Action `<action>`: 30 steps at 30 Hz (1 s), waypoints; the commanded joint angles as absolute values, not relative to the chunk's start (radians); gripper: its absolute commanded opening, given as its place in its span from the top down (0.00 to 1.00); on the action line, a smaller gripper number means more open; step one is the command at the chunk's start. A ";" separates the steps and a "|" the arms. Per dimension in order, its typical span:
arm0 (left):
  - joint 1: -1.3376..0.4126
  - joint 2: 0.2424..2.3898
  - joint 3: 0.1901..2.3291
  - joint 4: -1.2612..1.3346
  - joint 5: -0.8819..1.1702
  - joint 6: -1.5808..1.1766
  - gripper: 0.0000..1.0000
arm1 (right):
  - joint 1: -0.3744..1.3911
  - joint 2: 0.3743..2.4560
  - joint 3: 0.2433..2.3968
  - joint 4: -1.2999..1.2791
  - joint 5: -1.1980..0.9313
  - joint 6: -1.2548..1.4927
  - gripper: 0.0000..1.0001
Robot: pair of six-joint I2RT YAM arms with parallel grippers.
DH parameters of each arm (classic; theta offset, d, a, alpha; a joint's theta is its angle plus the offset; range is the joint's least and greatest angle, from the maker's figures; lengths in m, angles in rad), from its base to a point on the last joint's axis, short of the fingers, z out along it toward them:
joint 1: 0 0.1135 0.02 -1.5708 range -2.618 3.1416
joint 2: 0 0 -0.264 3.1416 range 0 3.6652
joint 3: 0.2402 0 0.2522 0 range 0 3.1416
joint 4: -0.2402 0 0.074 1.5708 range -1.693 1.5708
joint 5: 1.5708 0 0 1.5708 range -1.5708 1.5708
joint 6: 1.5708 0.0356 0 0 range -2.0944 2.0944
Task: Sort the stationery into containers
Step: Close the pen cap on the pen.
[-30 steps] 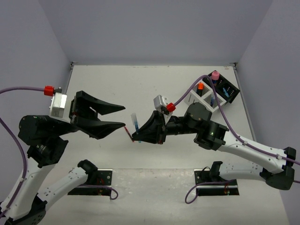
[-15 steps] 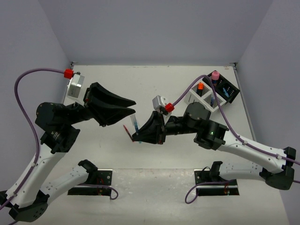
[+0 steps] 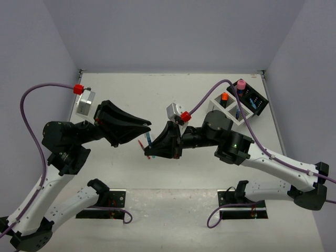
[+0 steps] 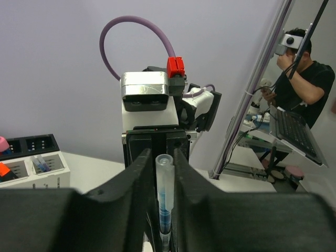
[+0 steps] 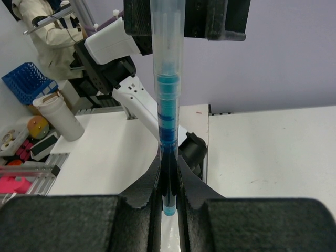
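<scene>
Blue pen (image 5: 167, 105): slim clear barrel, blue core, darker lower end. Held upright over mid worktop (image 3: 157, 94), lower end clamped in the right tool (image 5: 168, 202). The left tool (image 4: 164, 157) flanks its top; grip cannot be told.

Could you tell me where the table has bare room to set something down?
Free: the far strip of table left of the white organiser, and the near strip between the arm bases. Crowded: the middle, where left gripper and right gripper meet at the blue pen.
</scene>
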State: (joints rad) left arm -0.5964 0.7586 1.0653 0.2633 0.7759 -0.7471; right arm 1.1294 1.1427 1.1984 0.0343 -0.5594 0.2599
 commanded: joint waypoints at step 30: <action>-0.598 0.604 0.909 -0.135 0.453 -0.548 1.00 | 1.132 1.175 1.137 0.227 -0.167 0.412 1.00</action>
State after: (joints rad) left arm -0.5957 0.6006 0.9283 0.0168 0.4309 -0.6088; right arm 1.1442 1.1790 1.1192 0.0524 -0.2692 0.3616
